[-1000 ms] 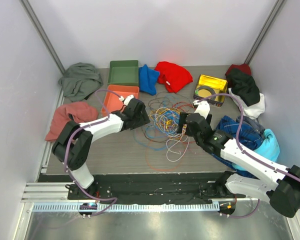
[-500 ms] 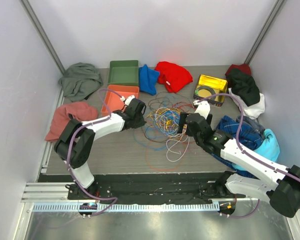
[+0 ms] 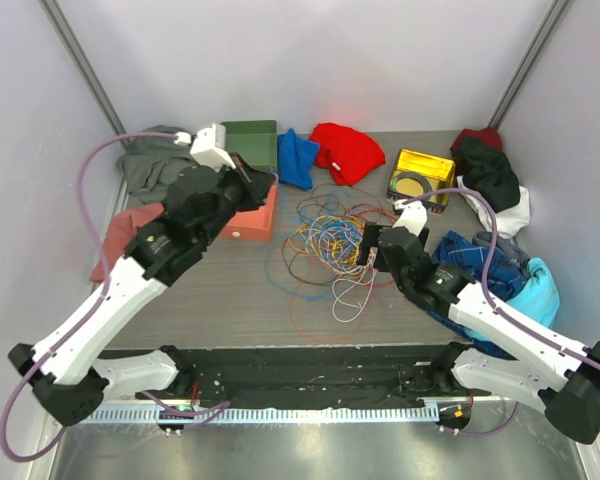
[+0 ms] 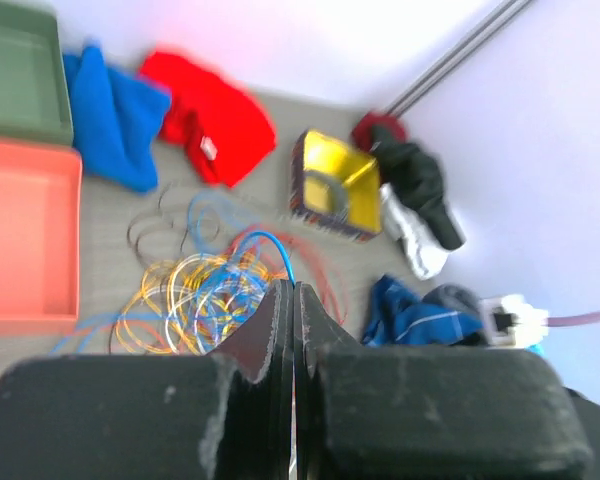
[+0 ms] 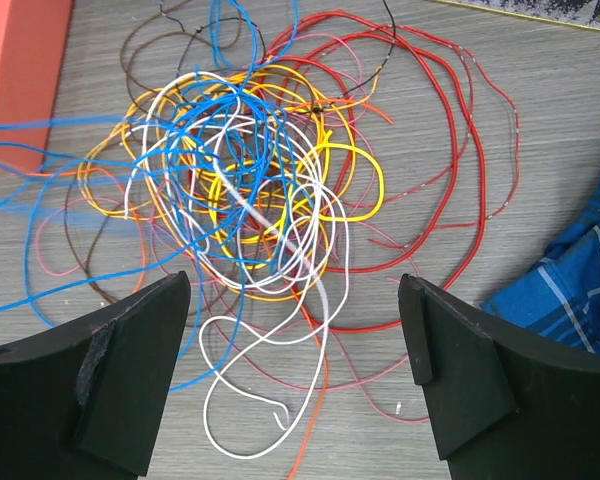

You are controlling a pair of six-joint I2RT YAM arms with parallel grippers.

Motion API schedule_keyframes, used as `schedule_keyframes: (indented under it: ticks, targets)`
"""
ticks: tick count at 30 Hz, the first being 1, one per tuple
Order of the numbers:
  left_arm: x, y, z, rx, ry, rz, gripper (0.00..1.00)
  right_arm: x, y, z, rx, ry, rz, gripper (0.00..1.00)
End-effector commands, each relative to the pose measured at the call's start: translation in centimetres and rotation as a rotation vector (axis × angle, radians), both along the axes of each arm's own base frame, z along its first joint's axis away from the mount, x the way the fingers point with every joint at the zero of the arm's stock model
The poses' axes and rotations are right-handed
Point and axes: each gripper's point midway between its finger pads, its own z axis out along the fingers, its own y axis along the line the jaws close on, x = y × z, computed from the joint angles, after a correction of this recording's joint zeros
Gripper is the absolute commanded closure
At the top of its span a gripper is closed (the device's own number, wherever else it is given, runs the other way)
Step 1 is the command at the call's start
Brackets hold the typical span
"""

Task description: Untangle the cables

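Two end effectors flank one tangle of cables [image 3: 325, 238], which lies near the middle of the counter [image 3: 230, 300], with loops of blue, yellow, orange, red, white and brown overlapping. Left end effector [image 3: 261, 183]: held high over the orange tray [image 3: 248, 218], on the tangle's left side, fingers pressed together on a blue strand that arcs up from the heap to their tips; other blue strands stretch toward that side. Right end effector [image 3: 368, 245]: low at the tangle's right edge, jaws spread wide and holding nothing, the heap lying directly ahead of and between its fingers [image 5: 130, 370].
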Motion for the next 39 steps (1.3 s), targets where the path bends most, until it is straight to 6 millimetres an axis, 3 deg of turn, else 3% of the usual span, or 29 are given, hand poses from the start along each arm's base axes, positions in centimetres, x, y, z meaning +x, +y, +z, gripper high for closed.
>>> schedule_keyframes:
  ticks: [1, 3, 4, 10, 13, 16, 23, 27, 28, 30, 31, 33, 34, 36, 38, 39]
  targets:
    - [-1.9, 3.2, 4.7, 0.064, -0.093, 0.039, 1.0, 0.4, 1.0, 3.7, 0.113, -0.08, 0.003, 0.07]
    - [-2.4, 4.1, 6.9, 0.071, -0.133, 0.052, 1.0, 0.3, 1.1, 4.2, 0.13, -0.09, 0.01, 0.07]
    - [-2.9, 4.6, 9.6, 0.038, -0.176, 0.054, 1.0, 0.3, 1.3, 4.3, 0.139, -0.093, 0.016, 0.07]
    - [-4.7, 5.1, 17.9, -0.044, -0.322, 0.006, 1.0, 0.2, 1.8, 5.8, 0.18, -0.11, 0.031, 0.07]
    - [-5.4, 5.3, 20.2, -0.046, -0.36, -0.012, 1.0, 0.1, 2.5, 7.7, 0.236, -0.157, 0.072, 0.1]
    - [-4.8, 4.5, 19.6, -0.018, -0.335, -0.027, 1.0, 0.0, 3.5, 9.0, 0.303, -0.194, 0.117, 0.14]
    - [-3.3, 4.0, 14.3, 0.093, -0.216, -0.007, 1.0, -0.2, 4.2, 7.6, 0.311, -0.153, 0.139, 0.14]
    - [-3.7, 4.7, 11.9, 0.113, -0.174, 0.007, 1.0, -0.4, 4.0, 7.0, 0.289, -0.146, 0.143, 0.14]
    - [-3.4, 4.5, 9.5, 0.141, -0.13, 0.006, 1.0, -0.4, 3.9, 6.9, 0.281, -0.148, 0.146, 0.13]
    - [-3.3, 4.5, 6.9, 0.154, -0.076, 0.019, 0.81, -0.4, 3.9, 6.8, 0.276, -0.145, 0.149, 0.13]
    - [-3.1, 4.6, 3.6, 0.193, -0.009, 0.027, 0.53, -0.4, 4.0, 6.7, 0.272, -0.143, 0.152, 0.12]
    - [-2.8, 4.5, -0.4, 0.196, 0.103, 0.071, 0.29, -0.4, 4.2, 6.2, 0.264, -0.13, 0.162, 0.1]
    - [-2.6, 5.3, -4.2, 0.263, 0.191, 0.122, 0.17, -0.5, 4.2, 5.9, 0.261, -0.123, 0.162, 0.09]
    - [-2.5, 6.0, -8.2, 0.295, 0.292, 0.193, 0.14, -0.5, 4.2, 5.1, 0.254, -0.107, 0.161, 0.09]
    - [-2.2, 7.3, -10.7, 0.344, 0.341, 0.281, 0.0, -0.5, 4.4, 4.5, 0.248, -0.092, 0.165, 0.09]
    - [-2.3, 7.8, -12.6, 0.356, 0.377, 0.318, 0.0, -0.6, 4.4, 4.4, 0.248, -0.09, 0.167, 0.09]
